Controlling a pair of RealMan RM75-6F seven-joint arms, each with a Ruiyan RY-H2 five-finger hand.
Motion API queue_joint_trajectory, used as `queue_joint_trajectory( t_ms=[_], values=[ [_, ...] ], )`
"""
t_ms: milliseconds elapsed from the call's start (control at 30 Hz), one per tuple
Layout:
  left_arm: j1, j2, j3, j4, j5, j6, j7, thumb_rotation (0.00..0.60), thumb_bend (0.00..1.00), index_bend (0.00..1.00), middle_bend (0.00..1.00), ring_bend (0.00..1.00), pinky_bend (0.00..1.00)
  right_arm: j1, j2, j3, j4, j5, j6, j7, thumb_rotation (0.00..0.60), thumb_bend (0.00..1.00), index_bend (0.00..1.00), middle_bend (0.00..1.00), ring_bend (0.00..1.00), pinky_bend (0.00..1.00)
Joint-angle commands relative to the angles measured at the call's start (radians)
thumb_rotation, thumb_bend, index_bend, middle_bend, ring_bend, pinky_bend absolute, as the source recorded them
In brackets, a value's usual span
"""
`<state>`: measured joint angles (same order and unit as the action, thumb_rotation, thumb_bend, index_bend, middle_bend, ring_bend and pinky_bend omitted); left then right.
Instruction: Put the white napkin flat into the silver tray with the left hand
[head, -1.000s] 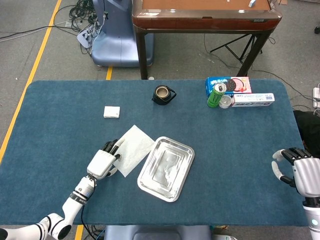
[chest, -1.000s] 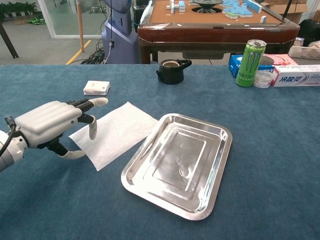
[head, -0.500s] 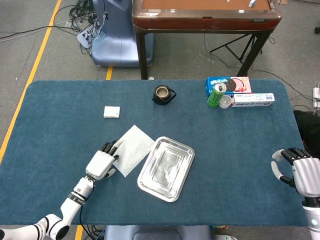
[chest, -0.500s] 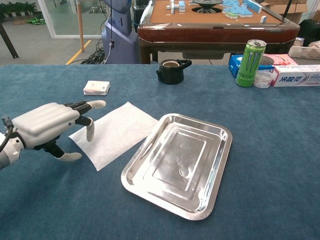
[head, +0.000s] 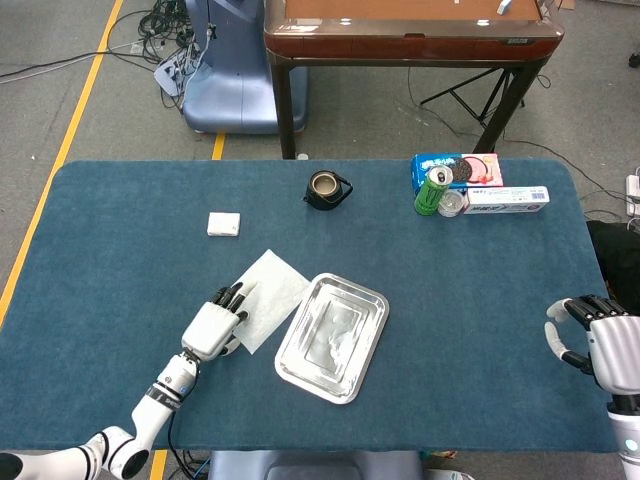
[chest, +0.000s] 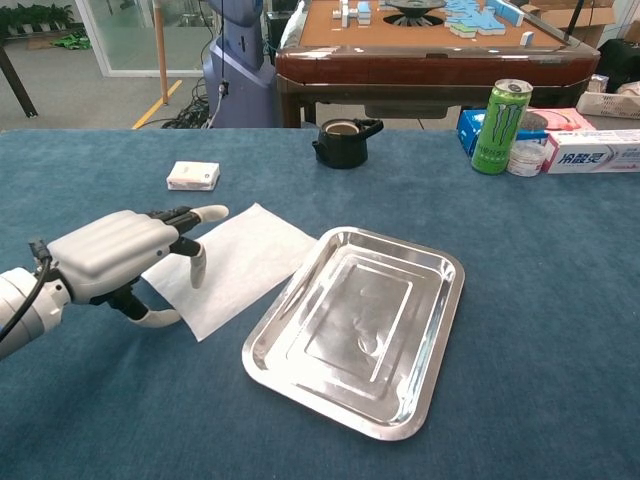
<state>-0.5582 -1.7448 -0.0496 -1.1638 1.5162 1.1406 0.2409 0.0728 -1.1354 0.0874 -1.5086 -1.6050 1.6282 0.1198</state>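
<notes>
Left hand's fingers reach out over the near-left edge of the white napkin, spread a little, one finger bent down toward the paper, thumb curled below; nothing gripped as far as I can see. Left hand sits at the napkin's left corner, palm down. Napkin lies flat on the blue table, just left of the silver tray; its right edge looks to touch the tray rim, not inside it. Right hand hovers over the far right table edge, fingers loosely curled apart, holding nothing. Further back: small white box, black cup, green can, toothpaste box, blue snack pack.
</notes>
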Motion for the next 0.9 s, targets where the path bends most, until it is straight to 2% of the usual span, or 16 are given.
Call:
queue_joint_trajectory(
  t_ms=[33, 267, 600, 800, 900],
  values=[
    [-0.002, -0.016, -0.004, 0.017, 0.003, 0.01, -0.013, 0.6, 0.24, 0.53, 0.0, 0.0, 0.16, 0.0, 0.001, 0.0, 0.0, 0.0, 0.0, 0.0, 0.6, 0.41, 0.51, 0.57, 0.43, 0.46],
    [-0.005, -0.034, -0.007, 0.045, 0.001, 0.015, -0.037, 0.6, 0.33, 0.57, 0.0, 0.0, 0.17, -0.001, 0.002, 0.001, -0.001, 0.0, 0.001, 0.002, 0.6, 0.41, 0.51, 0.57, 0.43, 0.46],
    [0.003, -0.027, -0.003, 0.042, 0.0, 0.028, -0.078, 0.6, 0.38, 0.58, 0.0, 0.0, 0.17, -0.001, 0.001, 0.001, -0.001, 0.0, 0.0, 0.002, 0.6, 0.41, 0.51, 0.57, 0.43, 0.46],
    [0.01, -0.008, 0.0, 0.019, 0.039, 0.088, -0.113, 0.6, 0.4, 0.59, 0.0, 0.0, 0.17, -0.001, 0.001, 0.001, -0.001, -0.001, 0.002, 0.001, 0.6, 0.41, 0.51, 0.57, 0.43, 0.46],
    [0.014, 0.011, -0.009, -0.026, 0.047, 0.117, -0.136, 0.6, 0.43, 0.61, 0.0, 0.0, 0.18, -0.001, 0.001, 0.0, -0.002, -0.002, 0.003, 0.0, 0.6, 0.41, 0.51, 0.57, 0.43, 0.46]
  ],
)
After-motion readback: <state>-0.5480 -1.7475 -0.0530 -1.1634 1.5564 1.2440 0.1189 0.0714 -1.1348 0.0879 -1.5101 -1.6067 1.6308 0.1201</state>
